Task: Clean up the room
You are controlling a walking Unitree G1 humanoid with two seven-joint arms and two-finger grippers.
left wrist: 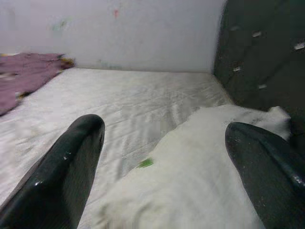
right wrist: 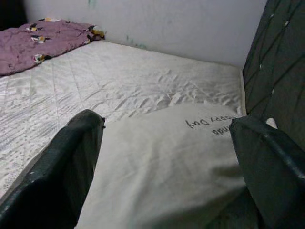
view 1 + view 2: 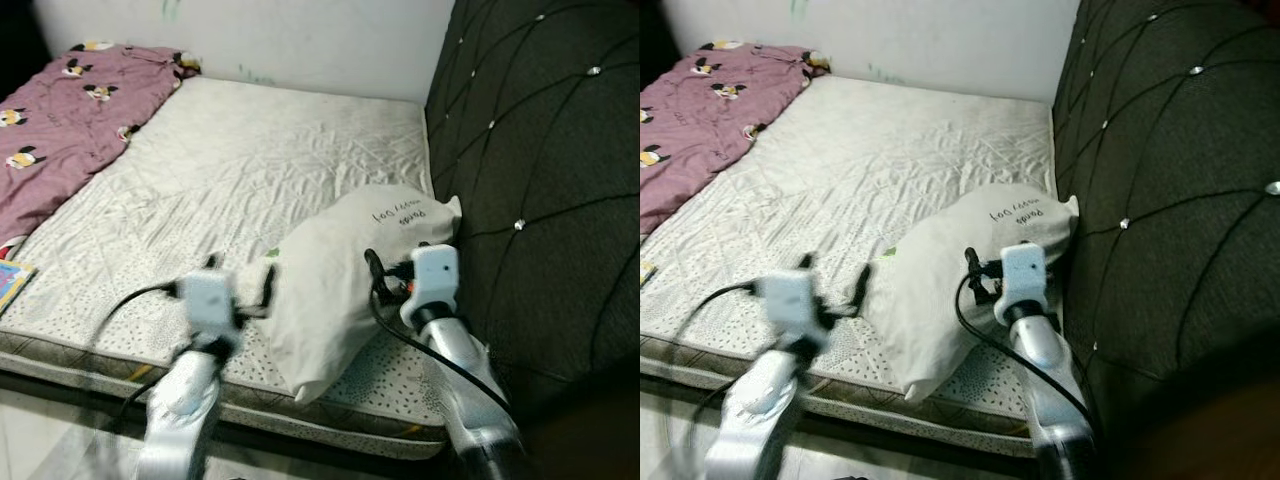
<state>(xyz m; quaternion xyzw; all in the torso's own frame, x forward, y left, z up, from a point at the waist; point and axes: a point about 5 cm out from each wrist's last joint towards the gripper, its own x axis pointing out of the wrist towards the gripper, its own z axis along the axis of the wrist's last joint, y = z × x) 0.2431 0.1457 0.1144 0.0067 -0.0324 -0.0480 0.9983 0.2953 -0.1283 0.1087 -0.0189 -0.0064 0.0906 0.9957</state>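
A white pillow (image 3: 345,275) with handwriting near its top lies on the bare mattress (image 3: 230,160), close to the headboard and reaching the front edge. My left gripper (image 3: 262,288) is at the pillow's left end, open, with the pillow (image 1: 190,181) lying between and beyond its fingers (image 1: 71,162). My right gripper (image 3: 378,272) is pressed against the pillow's right side, also open, its fingers (image 2: 66,167) spread over the pillow (image 2: 167,157). Neither gripper has closed on the cloth.
A dark tufted headboard (image 3: 540,160) rises along the right. A maroon blanket (image 3: 60,120) with a bee print covers the far left of the bed. A colourful book (image 3: 8,282) sits at the left edge. A white wall (image 3: 300,40) stands behind.
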